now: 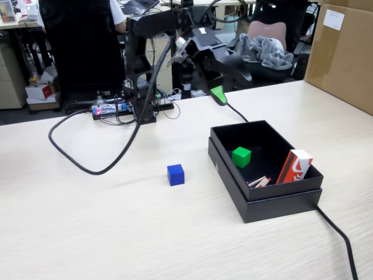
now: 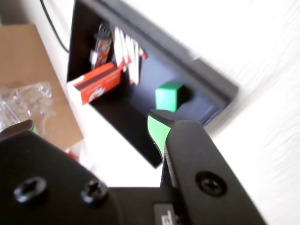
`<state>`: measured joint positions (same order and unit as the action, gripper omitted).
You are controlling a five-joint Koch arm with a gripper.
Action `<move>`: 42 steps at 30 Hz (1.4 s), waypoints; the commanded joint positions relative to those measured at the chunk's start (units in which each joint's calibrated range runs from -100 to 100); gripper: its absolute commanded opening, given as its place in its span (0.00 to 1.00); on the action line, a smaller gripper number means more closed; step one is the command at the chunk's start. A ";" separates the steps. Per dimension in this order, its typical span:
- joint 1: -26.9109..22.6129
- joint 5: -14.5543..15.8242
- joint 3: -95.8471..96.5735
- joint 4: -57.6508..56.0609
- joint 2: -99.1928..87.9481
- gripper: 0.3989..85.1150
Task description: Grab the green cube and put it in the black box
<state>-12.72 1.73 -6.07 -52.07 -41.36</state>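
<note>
One green cube (image 1: 241, 156) in black box (image 1: 263, 201) | tool (image 2: 91, 124) jaws apart, empty | left fingertip (image 2: 29, 125) mostly cut off

Arm raised and bent, fingers (image 1: 218, 95) apparently parted, holding nothing

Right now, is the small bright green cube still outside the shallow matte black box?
No, the green cube sits inside the black box.

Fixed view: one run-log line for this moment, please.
small green cube: inside shallow matte black cardboard box | claw: raised behind box, empty | small blue cube: on table
</note>
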 commanded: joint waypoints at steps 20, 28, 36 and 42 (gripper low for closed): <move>13.09 -0.39 61.46 33.63 -44.99 0.56; 13.24 -0.63 79.23 46.50 -46.94 0.56; 13.58 -2.10 93.47 59.11 -47.28 0.56; 13.58 -2.15 99.09 59.98 -47.63 0.56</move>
<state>0.85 -0.42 92.33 8.09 -88.35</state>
